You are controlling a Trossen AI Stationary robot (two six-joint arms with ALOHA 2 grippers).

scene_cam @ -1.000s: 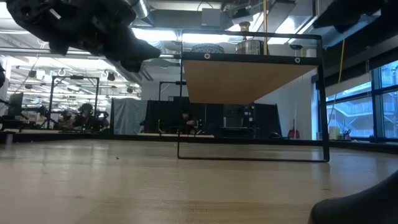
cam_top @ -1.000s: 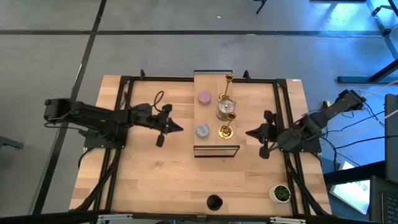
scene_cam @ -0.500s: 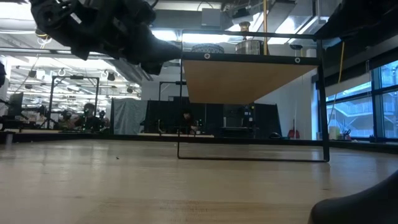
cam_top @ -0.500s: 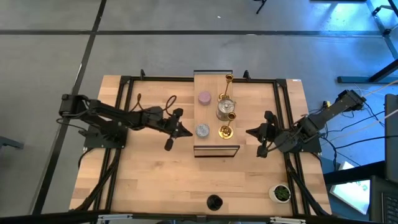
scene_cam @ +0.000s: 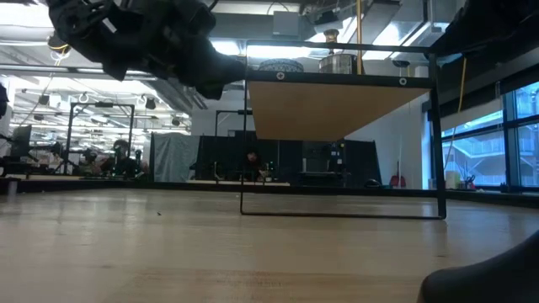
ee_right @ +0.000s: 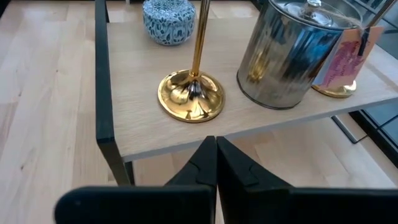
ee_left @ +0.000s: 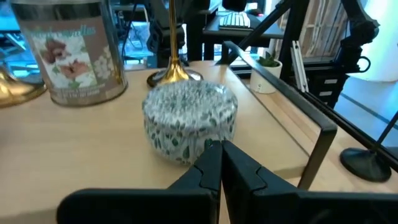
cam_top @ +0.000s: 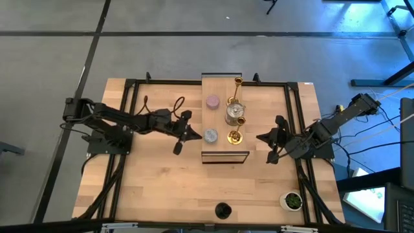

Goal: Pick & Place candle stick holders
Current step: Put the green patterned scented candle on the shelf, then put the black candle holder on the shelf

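A raised light-wood shelf (cam_top: 220,123) on a black frame carries five holders: lilac-pink (cam_top: 212,101), tall gold (cam_top: 237,81), silver (cam_top: 234,114), short gold (cam_top: 235,136) and grey-blue (cam_top: 210,135). The black holder (cam_top: 222,210) stands on the table near the front edge. My left gripper (cam_top: 196,136) is shut and empty, level with the shelf top, just left of the grey-blue holder (ee_left: 189,121). My right gripper (cam_top: 258,138) is shut and empty, right of the shelf, pointing at the short gold holder's base (ee_right: 191,94).
A small white pot with a green plant (cam_top: 292,200) stands at the front right corner. The shelf's black frame (ee_right: 106,93) rims the shelf top and has legs (scene_cam: 242,198) down to the table. Bare table lies in front of the shelf.
My left gripper has gone toward the table's right edge, closing on the shelf and the grey-blue holder, staying shut. Most of the move came in the first half second. The holders have not moved.
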